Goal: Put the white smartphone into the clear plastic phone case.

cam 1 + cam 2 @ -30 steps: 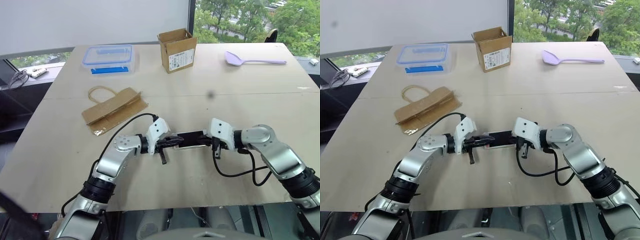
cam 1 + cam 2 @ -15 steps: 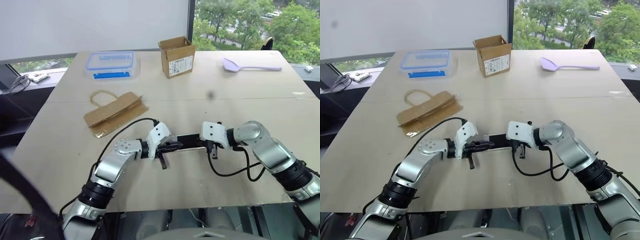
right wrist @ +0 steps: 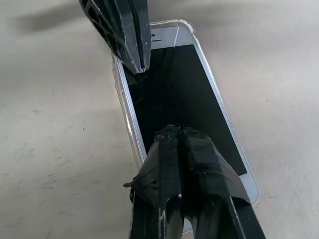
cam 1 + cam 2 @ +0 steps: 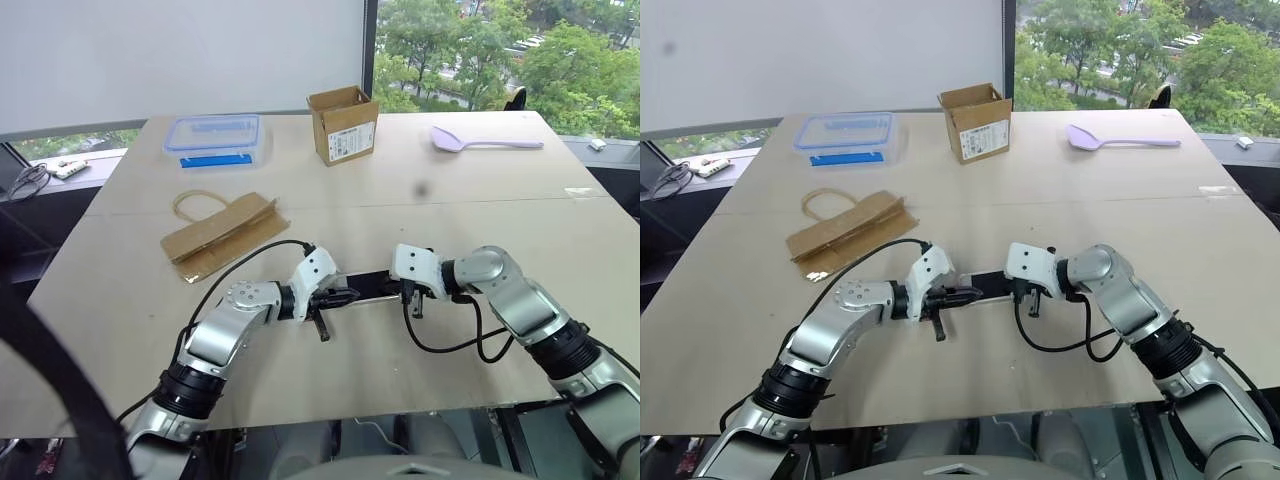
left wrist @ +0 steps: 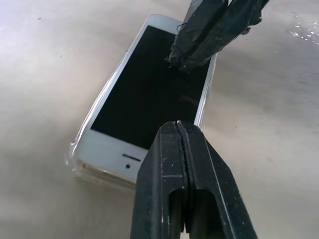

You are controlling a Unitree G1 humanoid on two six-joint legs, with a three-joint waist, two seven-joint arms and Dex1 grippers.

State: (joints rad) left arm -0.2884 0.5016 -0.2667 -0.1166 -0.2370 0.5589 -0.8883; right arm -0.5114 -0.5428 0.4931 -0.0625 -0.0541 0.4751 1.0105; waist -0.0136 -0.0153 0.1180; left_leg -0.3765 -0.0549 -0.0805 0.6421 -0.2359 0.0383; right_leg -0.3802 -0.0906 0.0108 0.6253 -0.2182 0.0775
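Smartphone (image 5: pixel 149 94), white with a black screen, lay flat on the bench (image 4: pixel 470 190) inside the clear plastic phone case (image 5: pixel 75 159), whose glossy lip showed around its lower corner and long edge in the left wrist view. It sat near the front middle of the bench, between the two arms.

On the left, the left hand (image 4: pixel 330 302) was clenched on nothing, its black fingers pressed together, the tips just over the phone's near end. A second earlier it had hung over the same end; it had since stayed practically still.

On the right, the right hand (image 4: pixel 413 295) was also clenched and empty, its taped fingertips on or just above the glass at the opposite end; whether they touched could not be told. It had edged in along the phone since a second earlier.

The phone itself had kept its place between the hands while the left stayed still and the right moved in along it.

By my reading, the insertion was nearly finished: the phone was already within the case walls, and both closed hands were poised as blunt pushers to seat its ends. Whether every corner had snapped in could not be judged.
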